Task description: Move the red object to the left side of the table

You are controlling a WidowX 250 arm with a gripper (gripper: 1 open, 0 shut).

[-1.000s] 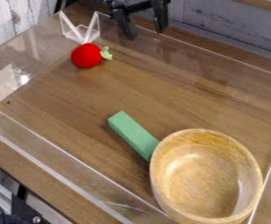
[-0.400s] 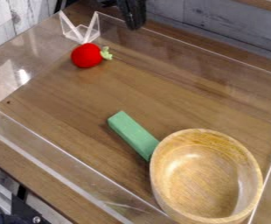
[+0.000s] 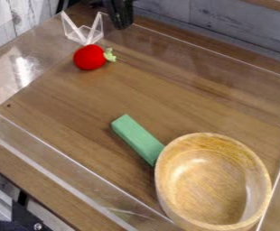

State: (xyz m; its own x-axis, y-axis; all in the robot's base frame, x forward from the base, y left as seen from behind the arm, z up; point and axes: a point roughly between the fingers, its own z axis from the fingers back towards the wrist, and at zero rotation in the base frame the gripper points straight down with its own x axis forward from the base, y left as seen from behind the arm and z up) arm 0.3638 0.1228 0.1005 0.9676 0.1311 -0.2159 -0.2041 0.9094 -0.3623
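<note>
The red object (image 3: 90, 57), a small round toy fruit with a green leafy tip, lies on the brown wood-grain table (image 3: 167, 90) near its far left corner. My gripper (image 3: 116, 13) is a dark shape at the top edge of the view, behind and slightly right of the red object, well apart from it. Only its lower part shows, as one narrow dark mass, so the jaws cannot be made out. Nothing is seen between them.
A flat green block (image 3: 137, 140) lies near the middle front, touching a round wooden bowl (image 3: 215, 185) at the front right. Low clear plastic walls (image 3: 34, 153) edge the table. A white folded piece (image 3: 79, 27) stands at the far left corner.
The gripper has slid left along the back edge toward the red object's side. Its two spread fingers of a second ago now read as one narrow shape. The objects have not moved.
</note>
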